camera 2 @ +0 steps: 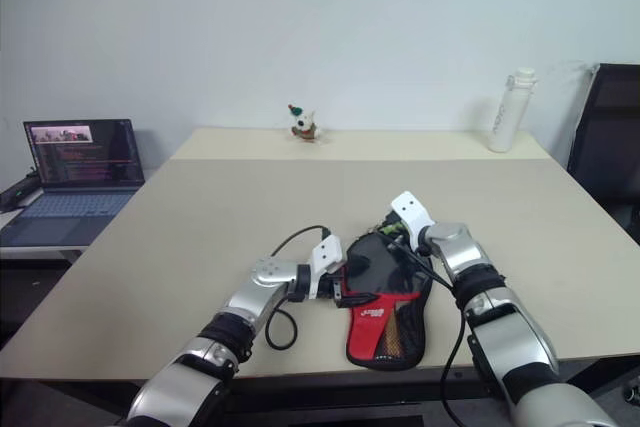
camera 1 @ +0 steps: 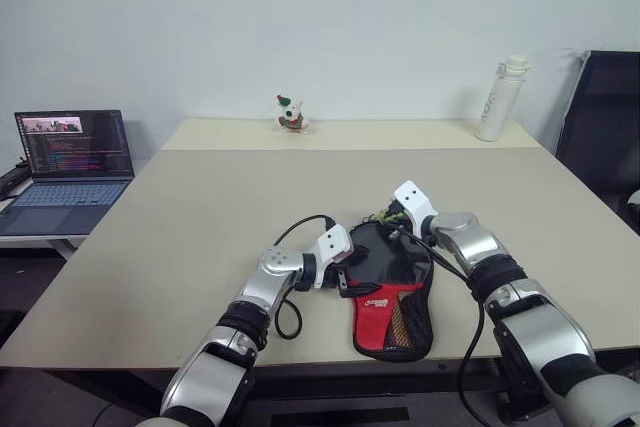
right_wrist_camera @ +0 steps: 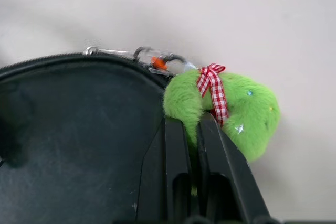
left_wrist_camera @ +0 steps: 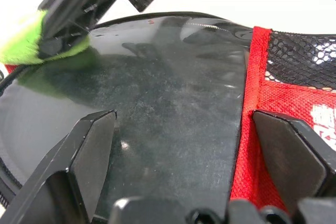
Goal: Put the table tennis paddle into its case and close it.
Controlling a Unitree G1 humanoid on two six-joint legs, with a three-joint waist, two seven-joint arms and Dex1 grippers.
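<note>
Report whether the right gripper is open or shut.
Shut. The right gripper has its fingers pinched together on the green plush tag at the case edge.

Worktop: a wide beige worktop [camera 1: 200, 217] with a seam across it, parallel to its far edge.
Wall: plain white wall [camera 1: 300, 17] behind the worktop's far edge.
Side desk: beside the worktop's left edge, an open laptop [camera 1: 70, 162] with a lit screen.
Chair: a black chair [camera 1: 605, 127] off the worktop's right far corner.
Far edge: small toy figure [camera 1: 291, 115]; white bottle [camera 1: 500, 99].
</note>
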